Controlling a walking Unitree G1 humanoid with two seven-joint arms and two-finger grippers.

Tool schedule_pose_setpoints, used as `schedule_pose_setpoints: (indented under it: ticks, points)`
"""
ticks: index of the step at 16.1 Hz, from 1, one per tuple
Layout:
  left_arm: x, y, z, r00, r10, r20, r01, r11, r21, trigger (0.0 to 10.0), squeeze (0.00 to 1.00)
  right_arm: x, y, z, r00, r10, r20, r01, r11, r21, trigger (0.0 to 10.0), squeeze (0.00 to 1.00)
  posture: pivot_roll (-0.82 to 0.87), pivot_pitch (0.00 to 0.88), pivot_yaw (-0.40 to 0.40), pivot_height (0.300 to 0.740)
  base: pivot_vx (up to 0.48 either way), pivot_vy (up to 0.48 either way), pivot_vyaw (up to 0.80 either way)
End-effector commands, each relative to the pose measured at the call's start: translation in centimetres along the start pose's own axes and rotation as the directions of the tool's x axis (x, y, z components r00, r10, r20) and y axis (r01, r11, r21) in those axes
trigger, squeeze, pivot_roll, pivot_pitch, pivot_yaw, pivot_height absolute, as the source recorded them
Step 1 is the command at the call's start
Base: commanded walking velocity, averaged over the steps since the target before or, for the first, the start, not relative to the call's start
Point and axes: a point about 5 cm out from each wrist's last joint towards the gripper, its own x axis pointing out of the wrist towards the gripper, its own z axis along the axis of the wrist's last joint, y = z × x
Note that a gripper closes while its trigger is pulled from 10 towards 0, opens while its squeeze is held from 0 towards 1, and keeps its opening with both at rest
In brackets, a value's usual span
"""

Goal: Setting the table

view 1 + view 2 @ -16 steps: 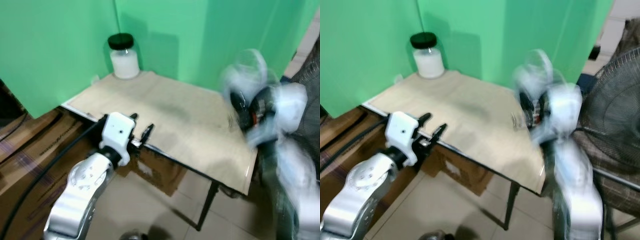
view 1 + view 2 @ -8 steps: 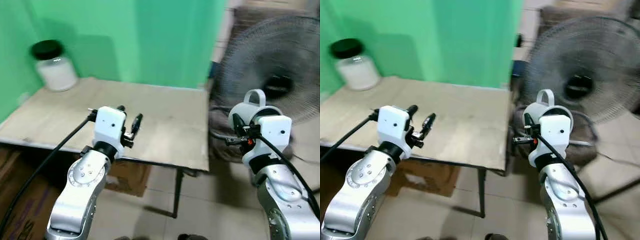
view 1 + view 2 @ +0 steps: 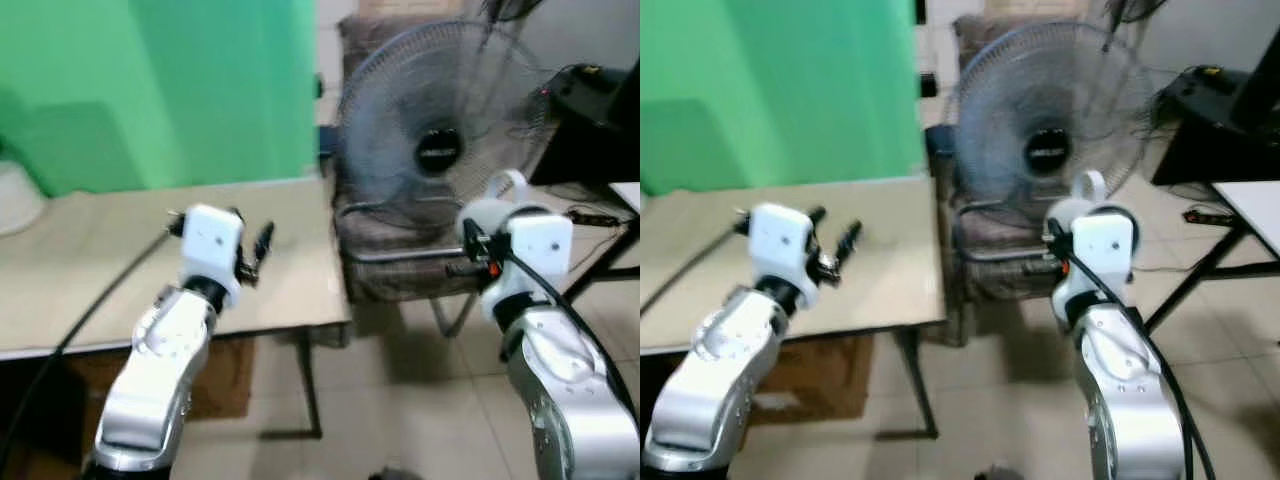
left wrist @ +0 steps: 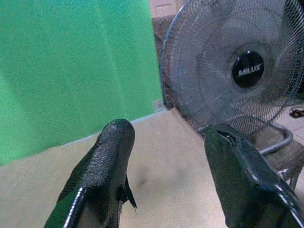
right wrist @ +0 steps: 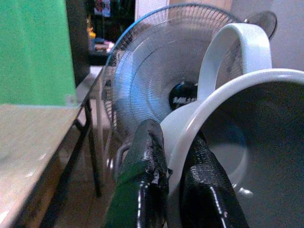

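The right gripper [image 5: 173, 190] is clamped on the rim of a white mug [image 5: 237, 142], held in the air right of the table [image 3: 60, 290]; the mug looks empty. The left gripper [image 4: 166, 156], jaws apart, hovers over the table's right end, with a standing fan [image 3: 430, 130] beyond.

A green wall [image 3: 150, 90] stands behind a plain tan table [image 3: 90, 260] with thin dark legs, and a cardboard box [image 3: 215, 375] sits on the floor beneath it. Just beside the table's end, a large fan [image 3: 440, 130] with a wire cage and a black hub faces forward, with a brown chair [image 3: 400, 265] close behind it. The floor [image 3: 400, 400] is pale tile, and another table [image 3: 1250, 205] with dark angled legs stands further off past the fan.
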Motion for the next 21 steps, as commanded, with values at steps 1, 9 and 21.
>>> schedule_pose_setpoints:
  ticks: [1,9,21]
  points:
    - [0.1,0.3,-0.3,1.0,0.011,-0.017,-0.011,1.0,0.002,10.0,0.0,-0.1,0.2,-0.2,1.0,0.016,-0.019,-0.017,1.0,-0.008,10.0,0.0,0.0,0.0,0.061,0.74,0.0,0.0,-0.8]
    - [0.7,0.1,-0.4,1.0,-0.016,-0.017,0.017,1.0,0.002,10.0,0.0,0.0,0.1,0.1,0.999,0.018,-0.042,-0.016,0.999,0.031,10.0,0.0,-0.01,0.0,0.055,0.74,0.0,0.0,-0.8]
    - [0.7,0.2,-0.7,0.999,-0.018,-0.027,0.018,0.999,-0.031,10.0,0.0,0.1,-1.0,-0.3,0.996,-0.029,-0.085,0.021,0.995,-0.1,10.0,0.0,-0.02,0.0,0.064,0.74,0.0,0.0,-0.8]
